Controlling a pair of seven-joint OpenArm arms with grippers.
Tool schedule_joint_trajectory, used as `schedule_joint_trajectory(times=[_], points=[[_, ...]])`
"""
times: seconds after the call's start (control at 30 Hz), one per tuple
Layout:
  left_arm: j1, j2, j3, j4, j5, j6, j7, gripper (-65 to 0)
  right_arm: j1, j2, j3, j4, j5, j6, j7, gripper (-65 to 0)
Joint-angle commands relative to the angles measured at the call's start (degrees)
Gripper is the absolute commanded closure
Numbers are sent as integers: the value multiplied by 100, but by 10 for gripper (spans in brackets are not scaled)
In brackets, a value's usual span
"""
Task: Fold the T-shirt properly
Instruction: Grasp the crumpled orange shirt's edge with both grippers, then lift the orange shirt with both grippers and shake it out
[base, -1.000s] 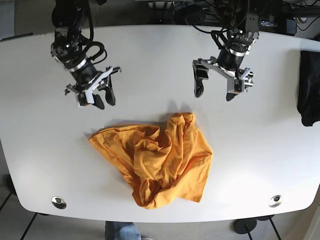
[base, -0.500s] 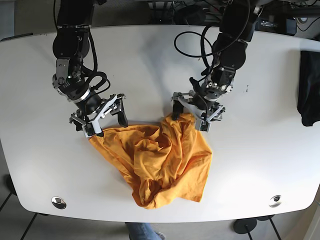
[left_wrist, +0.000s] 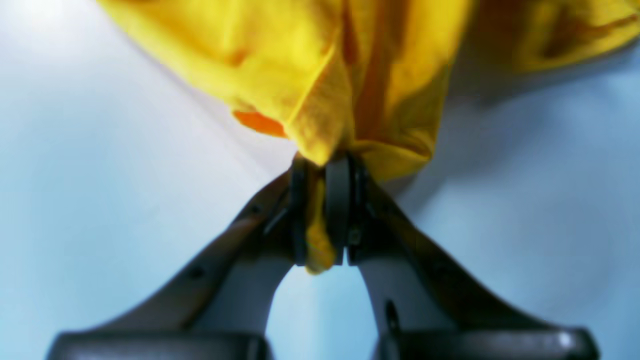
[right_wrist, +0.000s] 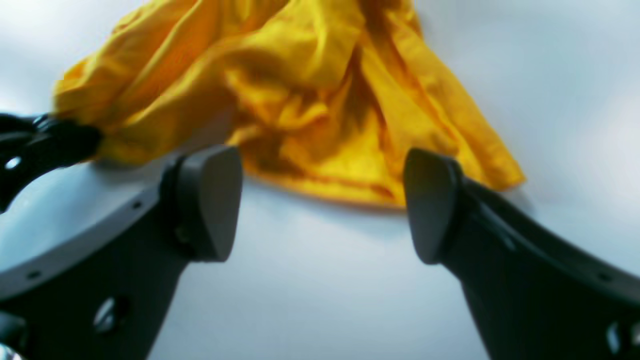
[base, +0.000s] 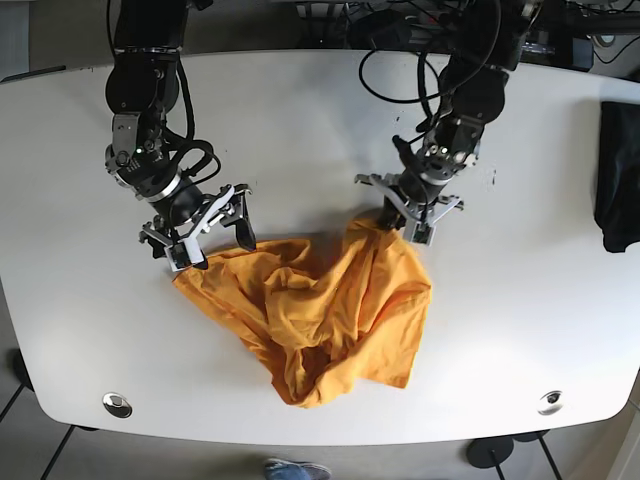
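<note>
An orange T-shirt (base: 320, 315) is lying crumpled on the white bench (base: 300, 120), its limp, light cloth bunching into soft folds. Behind it, the left hand (left_wrist: 320, 210) is pinching a gathered edge of the fabric, a thin hold likely to slip under a hard pull, while the right hand (right_wrist: 320, 200) is hovering released beside the opposite edge, a hem or corner looking the surest place to grip.

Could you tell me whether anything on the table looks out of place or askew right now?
The orange T-shirt lies crumpled in a bunched heap, not spread flat. The left end effector is shut on one bunched edge, while the right end effector is open at the other edge. A dark garment sits at the table edge.
</note>
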Motion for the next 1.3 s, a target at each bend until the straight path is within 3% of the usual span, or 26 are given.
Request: schedule_joint_trajectory(times=[0.03, 0.17, 0.3, 0.43, 0.57, 0.73, 0.87, 1.2, 1.27, 1.3], points=[[272, -200, -282, 719, -5, -45, -198, 0, 150, 23, -19, 19, 97, 29, 182, -474], [1134, -516, -889, 1686, -5, -151, -198, 0, 370, -276, -28, -245, 62, 29, 182, -474], [1960, -490, -1821, 2363, -5, -801, -198, 0, 783, -426, -415, -799, 53, 29, 191, -474], [2576, -182, -2717, 2609, -5, -1399, -198, 0, 1592, -470, -881, -1642, 97, 29, 200, -477], [2840, 81, -3350, 2635, -5, -1812, -198, 0, 2506, -716, -1400, -2759, 53, 29, 208, -480], [3015, 486, -4142, 2635, 4, -2322, -198, 0, 3596, -971, -1576, -4385, 53, 29, 551, -480], [3033, 635, -4484, 2635, 13, -2445, -198, 0, 3957, -988, -2077, -5361, 88, 29, 929, -479], [3033, 635, -4537, 2635, 13, -2445, -198, 0, 3007, -1155, -2305, -4904, 97, 29, 964, -468], [3033, 618, -4537, 2644, 13, -2445, -198, 0, 2946, -1155, -2305, -4878, 97, 29, 1017, -374], [3007, 600, -4537, 2661, 4, -2445, -198, 0, 2946, -1120, -2296, -4878, 97, 21, 1123, -236]])
